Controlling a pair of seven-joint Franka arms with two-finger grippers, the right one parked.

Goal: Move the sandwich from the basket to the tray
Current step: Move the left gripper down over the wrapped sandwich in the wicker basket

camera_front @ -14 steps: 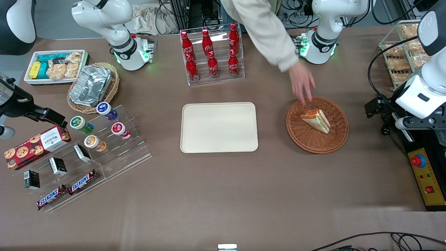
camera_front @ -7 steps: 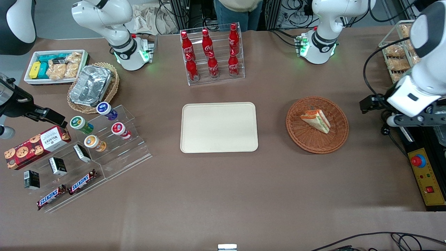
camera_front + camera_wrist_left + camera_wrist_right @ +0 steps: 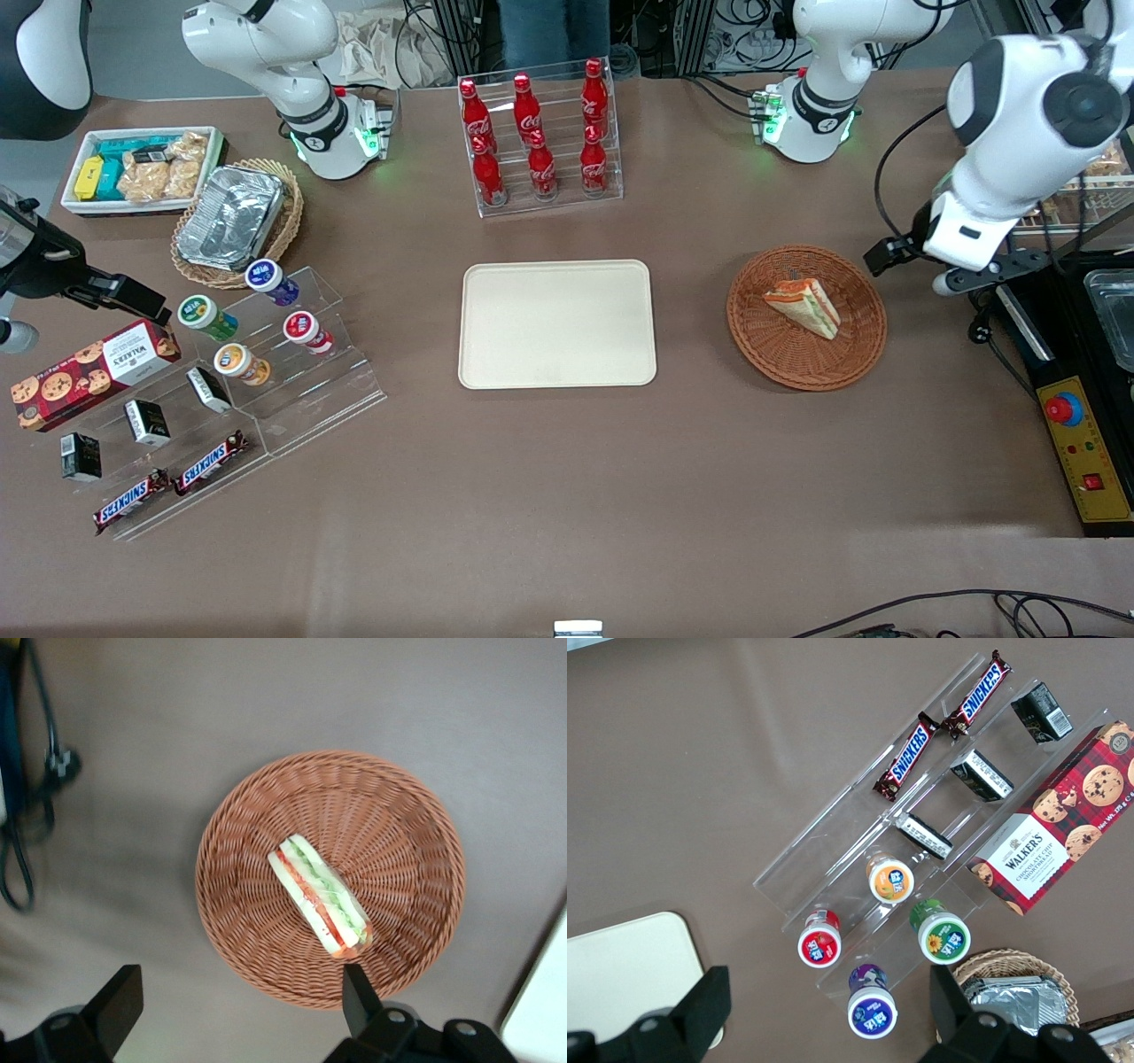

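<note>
1. Tray (image 3: 557, 323): flat, cream, bare, mid-table, well apart from the basket, toward the parked arm's end of it. Low rim only. Risk: a drop from height could let the wedge tip over or slide out.

2. Basket (image 3: 806, 317): round reddish wicker, resting loose on the table. Risk: a fingertip catching the weave on descent may drag or tilt the whole basket.

3. Sandwich (image 3: 803, 305): lies in the basket, on its side, slightly off centre; layered cut edge faces up in the wrist view (image 3: 320, 907). Likely soft bread. Risk: too hard a squeeze crushes it or pushes filling out; too light and it slips in transit. The wedge tapers, so a grasp near the thin corner may hold badly.

4. Gripper (image 3: 232, 1003): fingers spread wide, nothing between them, hanging above the table just outside the basket rim, toward the working arm's end. In the front view it is at (image 3: 912, 266). Not yet over the sandwich. Risk: jaws not lined up across the wedge's narrow faces; closing on the long axis would likely miss or rotate it.
</note>
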